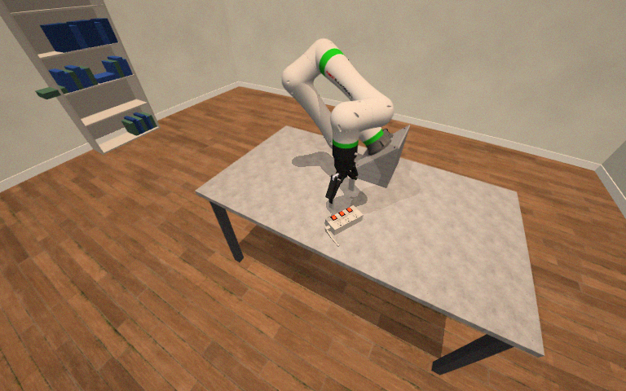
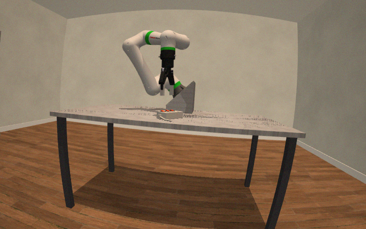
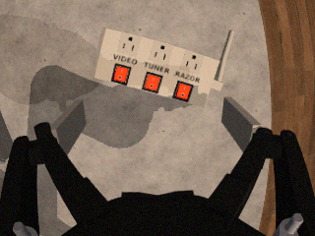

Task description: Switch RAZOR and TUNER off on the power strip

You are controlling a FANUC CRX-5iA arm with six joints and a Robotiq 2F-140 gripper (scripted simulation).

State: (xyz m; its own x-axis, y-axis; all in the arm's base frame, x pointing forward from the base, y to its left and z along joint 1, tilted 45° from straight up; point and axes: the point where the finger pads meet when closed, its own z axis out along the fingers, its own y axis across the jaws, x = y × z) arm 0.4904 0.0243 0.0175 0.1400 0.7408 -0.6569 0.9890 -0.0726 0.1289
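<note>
The strip lay face up near the surface edge, three switches lit. The pincer hung released above, holding nothing. Light and rigid, it would likely skid; press rockers straight down.

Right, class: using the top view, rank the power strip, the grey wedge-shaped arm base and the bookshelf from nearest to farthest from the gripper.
1. Power strip: on the table just below the open, empty gripper, switches up.
2. Grey wedge-shaped arm base: behind the gripper, towards the table's far edge. Close to call against the strip.
3. Bookshelf: far off against the wall, in the room's left corner.
</note>
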